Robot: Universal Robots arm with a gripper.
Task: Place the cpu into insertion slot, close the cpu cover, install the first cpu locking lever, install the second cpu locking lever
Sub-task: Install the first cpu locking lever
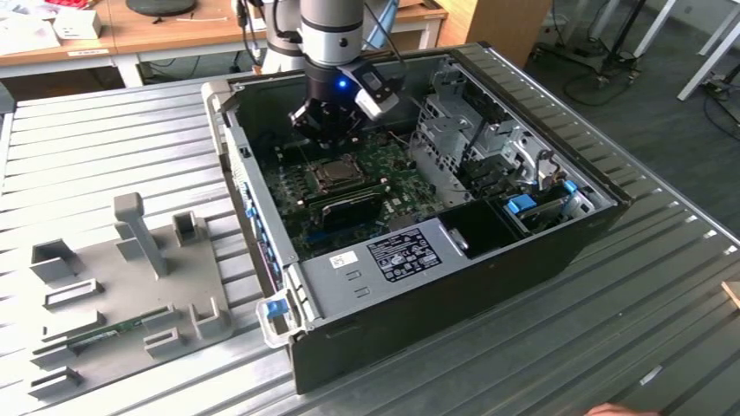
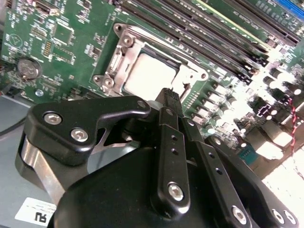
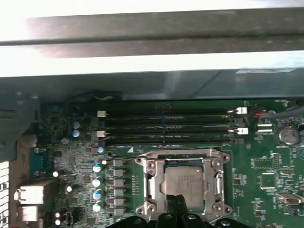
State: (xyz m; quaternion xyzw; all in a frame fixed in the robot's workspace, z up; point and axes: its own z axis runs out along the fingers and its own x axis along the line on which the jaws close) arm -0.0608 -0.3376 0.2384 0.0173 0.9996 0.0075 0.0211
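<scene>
In the exterior view, the gripper hangs inside the open computer case, low over the green circuit board and the cpu, which lies near the middle of the board. In the second wrist view, the cpu sits in the insertion slot, and the cpu cover appears to lie down around it. The jaws are together with nothing between them, and their tip is above the cpu and its cover. In the first wrist view, the same tip shows in front of the cpu's lower part. The levers cannot be clearly told here. The likely risk is that the narrow closed tip slides off the thin metal frame onto the cpu top or onto the small parts of the board. If the cover is not fully flat, a push here may also bend it.
</scene>
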